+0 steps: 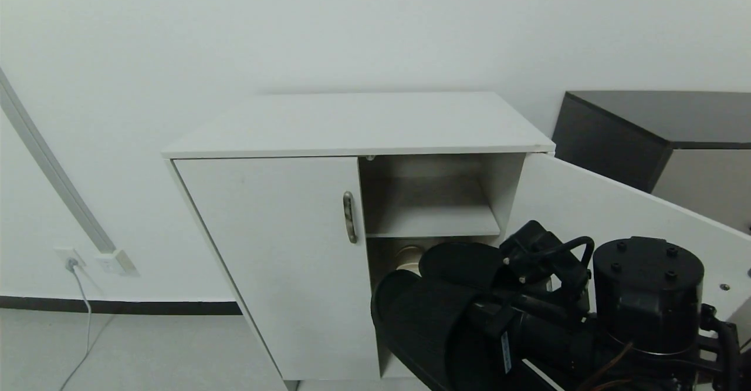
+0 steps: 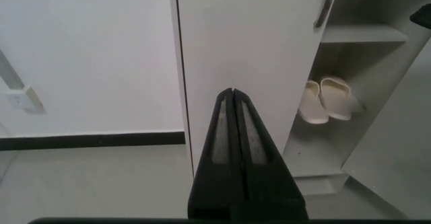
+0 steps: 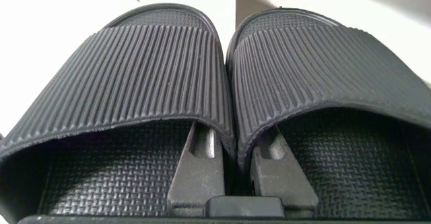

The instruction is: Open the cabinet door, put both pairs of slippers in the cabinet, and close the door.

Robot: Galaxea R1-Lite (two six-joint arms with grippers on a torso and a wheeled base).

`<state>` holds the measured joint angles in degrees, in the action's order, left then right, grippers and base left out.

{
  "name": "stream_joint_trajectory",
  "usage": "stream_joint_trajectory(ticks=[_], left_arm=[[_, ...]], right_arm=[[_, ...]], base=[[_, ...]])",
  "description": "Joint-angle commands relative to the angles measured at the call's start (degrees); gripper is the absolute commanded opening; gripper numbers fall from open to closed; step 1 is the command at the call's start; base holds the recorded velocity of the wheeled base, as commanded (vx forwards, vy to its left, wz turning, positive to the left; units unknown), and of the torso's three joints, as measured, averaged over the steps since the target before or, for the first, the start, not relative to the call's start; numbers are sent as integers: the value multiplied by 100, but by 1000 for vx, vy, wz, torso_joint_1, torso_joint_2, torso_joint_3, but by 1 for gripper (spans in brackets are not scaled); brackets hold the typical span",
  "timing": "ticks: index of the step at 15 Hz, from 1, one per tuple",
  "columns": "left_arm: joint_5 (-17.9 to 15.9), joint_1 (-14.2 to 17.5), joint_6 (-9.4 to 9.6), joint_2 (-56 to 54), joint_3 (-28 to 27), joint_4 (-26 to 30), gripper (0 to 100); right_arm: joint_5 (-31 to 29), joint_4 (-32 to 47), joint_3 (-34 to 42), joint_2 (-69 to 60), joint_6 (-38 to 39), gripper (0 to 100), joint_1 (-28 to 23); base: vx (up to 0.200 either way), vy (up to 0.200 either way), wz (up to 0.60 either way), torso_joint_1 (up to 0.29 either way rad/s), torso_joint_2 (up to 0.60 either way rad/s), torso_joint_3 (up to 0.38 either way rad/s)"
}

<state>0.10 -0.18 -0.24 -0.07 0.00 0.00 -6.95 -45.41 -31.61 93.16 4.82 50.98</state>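
My right fingers (image 3: 196, 173) clamp the black slippers (image 1: 434, 309) at the open cabinet (image 1: 352, 124). The white slippers (image 2: 326, 99) sit inside, at eleven o'clock from them. My left fingers (image 2: 225, 136) are clenched, empty. I'd best slide the black slippers in level, clear of the door (image 1: 616, 215).

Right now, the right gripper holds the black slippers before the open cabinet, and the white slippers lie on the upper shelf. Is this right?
Not quite. The left wrist view shows the white slippers on the bottom board of the cabinet, under the shelf. The rest is right: the right gripper holds the black slippers before the open cabinet.
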Motion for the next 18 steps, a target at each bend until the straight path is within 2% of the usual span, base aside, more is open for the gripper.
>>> stream_joint_trajectory(ticks=[1, 12, 18], left_arm=[[-1, 1, -2, 7, 0, 0, 0], [-1, 1, -2, 7, 0, 0, 0], [-1, 1, -2, 7, 0, 0, 0]], right_arm=[[1, -3, 23, 44, 2, 0, 0], [-8, -240, 164, 132, 2, 0, -9], [-70, -416, 164, 185, -165, 0, -9]], base=[[0, 0, 0, -139, 481, 320], [0, 0, 0, -76, 439, 365], [0, 0, 0, -1, 62, 61]])
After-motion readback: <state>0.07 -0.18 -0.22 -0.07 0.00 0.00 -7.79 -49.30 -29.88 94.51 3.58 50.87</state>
